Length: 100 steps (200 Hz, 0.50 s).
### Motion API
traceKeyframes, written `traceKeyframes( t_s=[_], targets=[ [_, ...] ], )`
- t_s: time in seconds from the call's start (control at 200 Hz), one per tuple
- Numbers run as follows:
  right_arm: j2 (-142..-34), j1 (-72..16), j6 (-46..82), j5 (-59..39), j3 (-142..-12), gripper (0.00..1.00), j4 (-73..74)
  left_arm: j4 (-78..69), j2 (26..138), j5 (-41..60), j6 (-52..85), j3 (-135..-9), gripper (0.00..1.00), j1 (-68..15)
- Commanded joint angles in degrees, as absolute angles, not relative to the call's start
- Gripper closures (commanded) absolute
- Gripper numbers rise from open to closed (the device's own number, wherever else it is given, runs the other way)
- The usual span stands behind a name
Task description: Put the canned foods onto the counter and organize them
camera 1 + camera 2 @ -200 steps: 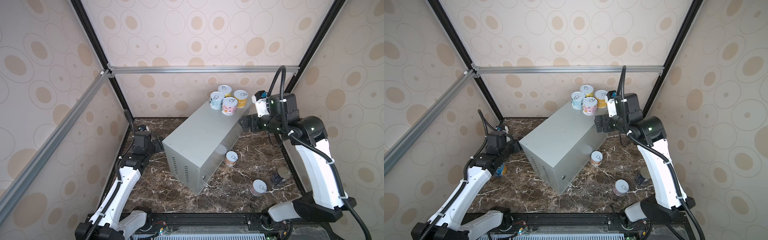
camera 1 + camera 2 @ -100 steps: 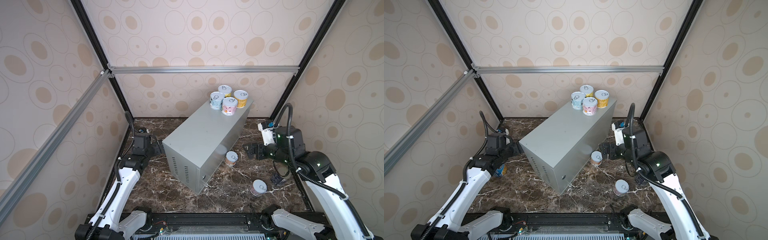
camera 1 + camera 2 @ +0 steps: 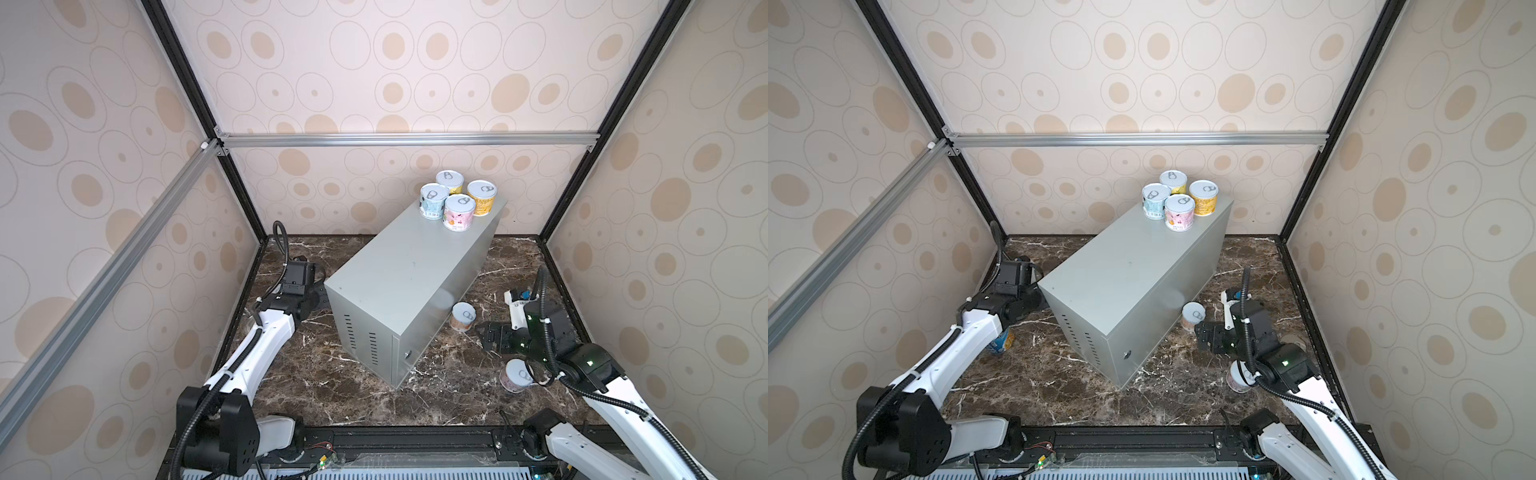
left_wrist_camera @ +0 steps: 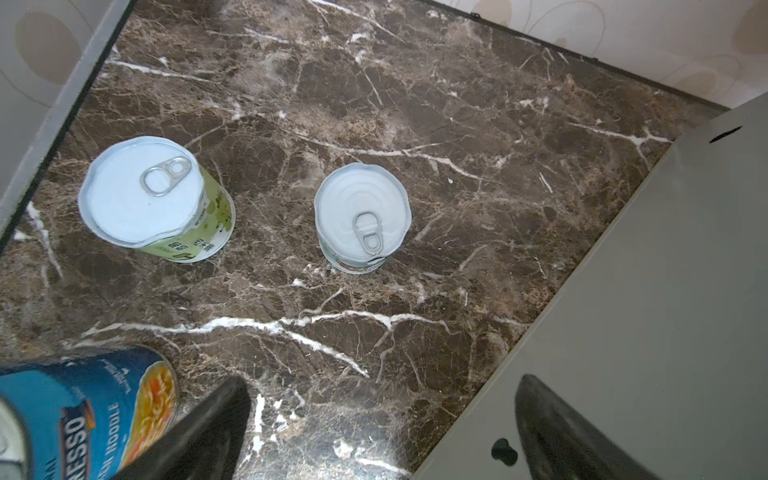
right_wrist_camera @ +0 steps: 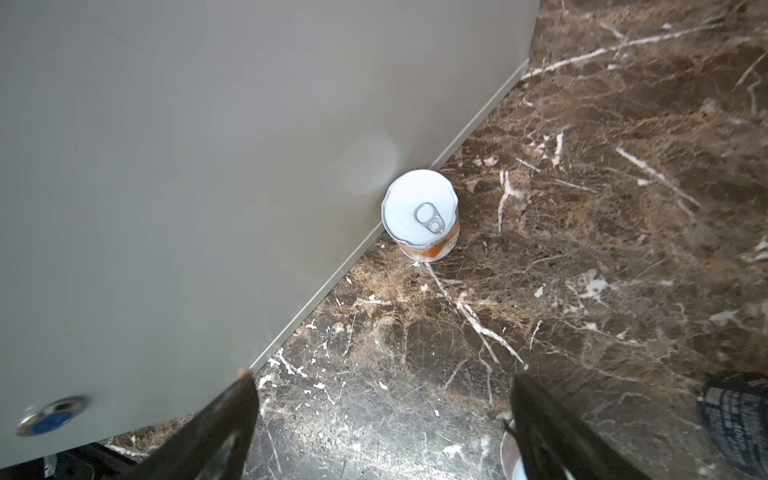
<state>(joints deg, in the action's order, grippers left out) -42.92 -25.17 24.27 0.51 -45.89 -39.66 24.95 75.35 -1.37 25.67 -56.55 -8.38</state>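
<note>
- Right pincer (image 5: 382, 376): spread wide, empty. Hovers well above the tabletop (image 3: 316, 374), pointed at the orange-label can.
- Orange-label can (image 5: 422, 216): upright on the marble, hard against the long wall of the grey metal box (image 3: 399, 270). Touching or just beside, cannot tell.
- Likely fault: little or no room for a finger on the box side. A straight closing may strike the sheet metal or tip the can.
- Pink-label can (image 3: 515, 376): upright on the marble, right under the right arm's cable. Liable to be knocked over by a careless swing.
- Dark can (image 3: 1293, 341): mostly hidden behind the right arm, near the side wall.
- Left pincer (image 4: 382, 382): spread wide, empty. Sits between the blue Progresso can (image 4: 91, 407) and the box, close to both, so may scrape either.
- Green-label can (image 4: 158, 199) and plain-lidded can (image 4: 361, 216): upright, apart from each other, on the marble ahead of the left pincer.
- Four short cans (image 3: 458, 212): packed tight at the far end of the box top, the yellow one near the edge. A fifth set down hard may shove one off.
- Tally: four up, six in view below.
- Surface: dark brown marble with white veins, glossy and probably slippery under a nudged can.
- Room: cream walls printed with beige ovals, black corner posts, aluminium rails.
</note>
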Motion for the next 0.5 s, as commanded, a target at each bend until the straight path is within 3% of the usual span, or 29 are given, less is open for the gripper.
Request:
traceKeyframes(
  t_s=[0.0,0.495],
  targets=[
    [-42.77,-25.49,27.71,-0.14,-43.28,0.03,-32.07,21.58,79.01,-1.97,26.51,-60.01,0.01,-8.19],
    [-52.88,-25.53,24.93,-5.25,-40.71,0.02,-23.66,17.73,94.20,-7.21,29.38,-65.95,0.01,-6.94]
  ],
)
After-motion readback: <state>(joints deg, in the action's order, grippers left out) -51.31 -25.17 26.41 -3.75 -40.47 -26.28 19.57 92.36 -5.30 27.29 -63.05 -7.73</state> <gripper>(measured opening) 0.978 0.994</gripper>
